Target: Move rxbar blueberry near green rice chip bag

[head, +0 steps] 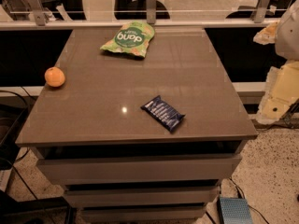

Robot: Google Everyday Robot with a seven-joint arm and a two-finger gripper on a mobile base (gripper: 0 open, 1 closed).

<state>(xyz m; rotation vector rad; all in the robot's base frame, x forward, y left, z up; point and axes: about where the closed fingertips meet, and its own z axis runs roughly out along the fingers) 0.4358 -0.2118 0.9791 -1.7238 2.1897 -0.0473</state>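
Lying aslant on the glossy grey-brown tabletop [93,101], toward its front right, is the small flat dark blue snack bar [162,113] in a shiny wrapper. Well apart, at the far edge, rests the light green crinkly chip pouch [128,38] with a round dark logo. A round orange fruit [55,76] sits by the left edge. The pale cream hand [281,92] hangs beyond the tabletop's right side; whether it is open or closed, I cannot tell.

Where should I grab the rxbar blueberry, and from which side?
Likely best: grip the rxbar blueberry at its middle, across the narrow width, coming straight down. It lies flat and diagonal near the table's front edge, so turn the wrist to match. The gripper sits at the right edge, off the table.
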